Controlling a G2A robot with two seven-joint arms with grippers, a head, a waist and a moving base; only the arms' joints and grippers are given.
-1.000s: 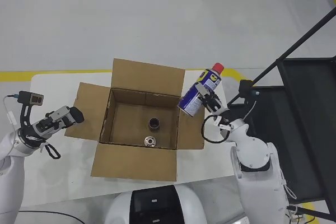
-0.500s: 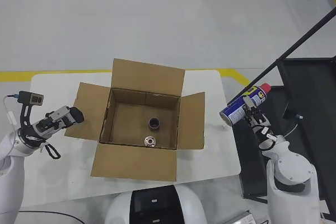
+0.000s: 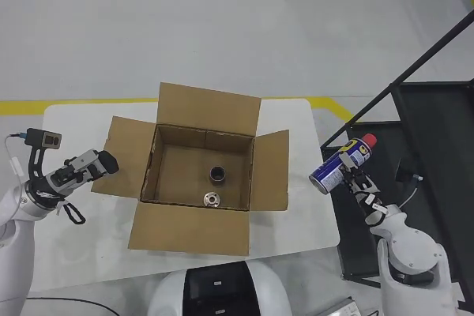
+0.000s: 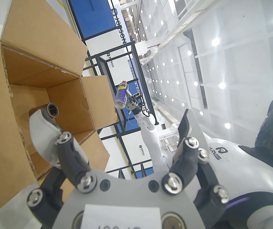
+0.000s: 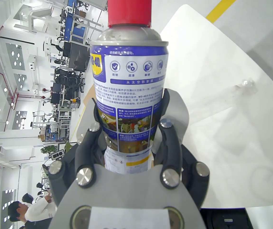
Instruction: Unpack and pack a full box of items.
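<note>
While the right pincer [image 3: 350, 167] grips the spray can [image 3: 332, 173], tilted, just past the right edge of the bench [image 3: 300, 229], the left pincer [image 3: 104, 163] stands wide and empty beside the open box [image 3: 191, 229].

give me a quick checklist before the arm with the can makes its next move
1. Grip on the can: ok. The right gripper is shut on its lower body.
2. Can clear of the box: ok. It hangs past the table edge, over the rack.
3. Free spot on the rack below the can: cannot tell. The can hides it.
4. Left gripper free: ok. It is open and empty, beside the box.
5. Box emptied: not ok. A cylinder and a ring lie inside.
</note>
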